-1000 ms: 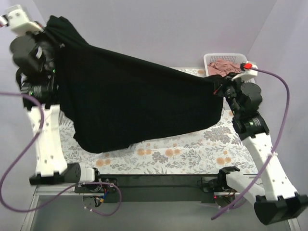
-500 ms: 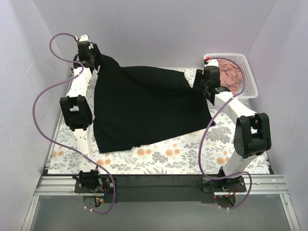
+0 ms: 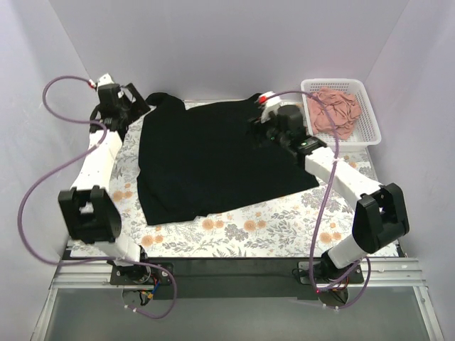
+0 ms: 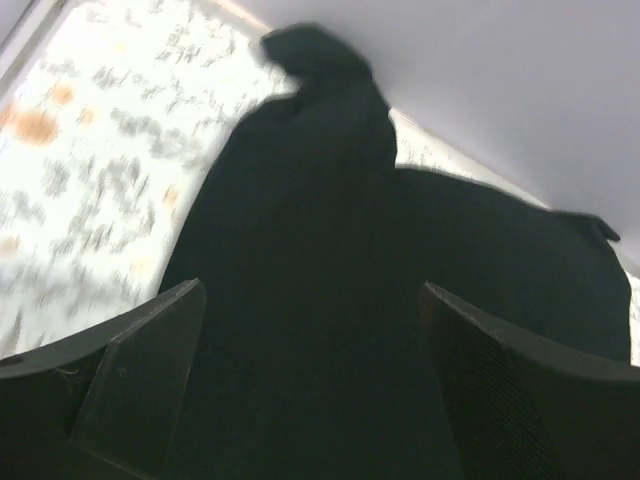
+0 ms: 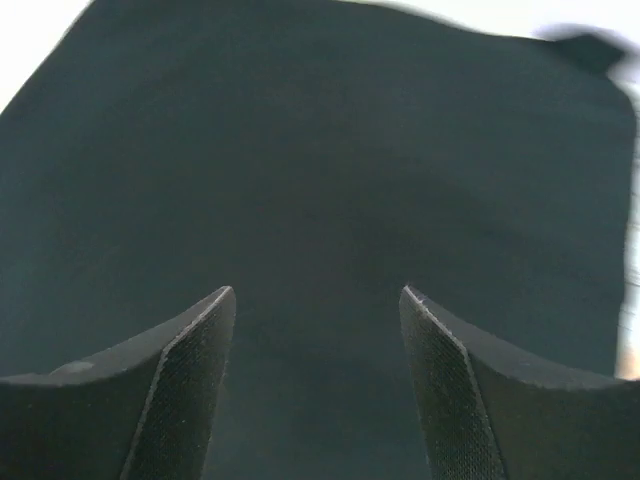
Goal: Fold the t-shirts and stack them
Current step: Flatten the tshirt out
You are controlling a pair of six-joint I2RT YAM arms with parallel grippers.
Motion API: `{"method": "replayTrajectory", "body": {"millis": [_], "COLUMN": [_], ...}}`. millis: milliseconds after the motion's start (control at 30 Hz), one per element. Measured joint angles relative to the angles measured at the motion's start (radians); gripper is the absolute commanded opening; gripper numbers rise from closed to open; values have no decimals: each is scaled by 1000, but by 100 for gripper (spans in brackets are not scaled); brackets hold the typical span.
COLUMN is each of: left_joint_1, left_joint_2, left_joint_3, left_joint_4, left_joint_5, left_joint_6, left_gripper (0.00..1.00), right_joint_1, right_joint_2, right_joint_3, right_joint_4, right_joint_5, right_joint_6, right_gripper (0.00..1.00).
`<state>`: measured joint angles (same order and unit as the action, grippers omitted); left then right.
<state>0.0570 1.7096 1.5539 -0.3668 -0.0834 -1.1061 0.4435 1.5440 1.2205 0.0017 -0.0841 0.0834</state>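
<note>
top view: the black t-shirt (image 3: 213, 163) lies spread flat on the flowered surface (image 3: 284, 220), just beside the white basket (image 3: 370, 135) on its left-arm side. the pink t-shirt (image 3: 334, 110) sits crumpled inside the basket. the right end effector (image 3: 259, 128) hangs over the black shirt's far corner, the one nearest the basket. the left end effector (image 3: 135, 106) is well apart from the basket, at the opposite far corner by the bunched sleeve. we read the shirt's long axis as running from left to right, a little skewed, with the hem on the basket side.

left wrist view: the left end effector (image 4: 312, 290) has its jaws spread wide with nothing between them. the black t-shirt (image 4: 330, 200) lies beyond and below the fingers, one sleeve reaching away from the basket's side onto the bare surface (image 4: 90, 180).

right wrist view: the right end effector (image 5: 316, 295) is also parted and empty. smooth black t-shirt (image 5: 320, 150) cloth fills the view under it, and the basket is out of frame.

our judgement: the shirt is laid out but not yet folded. each arm is nearest its own far corner, so a fold would bring that far edge toward the near side edge, across the long axis.
</note>
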Motion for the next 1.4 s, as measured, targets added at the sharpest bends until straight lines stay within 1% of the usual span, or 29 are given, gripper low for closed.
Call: {"method": "replayTrajectory", "body": {"millis": [100, 200, 300, 333, 433, 467, 567, 700, 867, 1000, 1100, 1133, 1167, 1267, 1400], "left_joint_1": [0, 0, 0, 0, 0, -1, -2, -2, -2, -2, -2, -2, -2, -2, -2], "left_joint_2": [-209, -407, -524, -550, -608, -620, -642, -652, -653, -663, -668, -668, -668, -668, -672], "left_joint_3": [-217, -470, -658, -709, -819, -842, -876, -877, -877, -877, -877, -877, -877, -877, -877], "left_joint_4": [-11, -41, -66, -71, -83, -84, -84, -64, -58, -57, -54, -53, -53, -51, -51], "left_joint_5": [-12, -34, -53, -57, -66, -69, -84, -111, -124, -127, -127, -127, -127, -127, -132], "left_joint_6": [-27, -55, -80, -86, -97, -98, -100, -98, -98, -96, -95, -95, -95, -95, -95], "left_gripper": [87, 87, 86, 86, 86, 86, 86, 86, 86, 86, 86, 85, 86, 85, 85], "right_joint_1": [159, 332, 507, 553, 669, 702, 777, 853, 904, 907, 906, 906, 906, 906, 905], "right_joint_2": [-10, 24, 102, 131, 217, 249, 343, 411, 464, 483, 506, 515, 523, 545, 543], "right_joint_3": [-47, -85, -90, -90, -82, -72, -29, 30, 66, 68, 79, 83, 88, 98, 107], "right_joint_4": [6, -9, -28, -35, -48, -55, -64, -53, 23, 71, 99, 110, 115, 117, 92], "right_joint_5": [-66, -97, -101, -96, -68, -58, -7, 101, 218, 290, 330, 340, 348, 353, 338], "right_joint_6": [-88, -180, -278, -307, -370, -388, -437, -494, -549, -585, -608, -614, -620, -640, -638], "right_gripper": [72, 72, 72, 70, 66, 63, 62, 62, 62, 61, 49, 43, 24, 2, 1]}}
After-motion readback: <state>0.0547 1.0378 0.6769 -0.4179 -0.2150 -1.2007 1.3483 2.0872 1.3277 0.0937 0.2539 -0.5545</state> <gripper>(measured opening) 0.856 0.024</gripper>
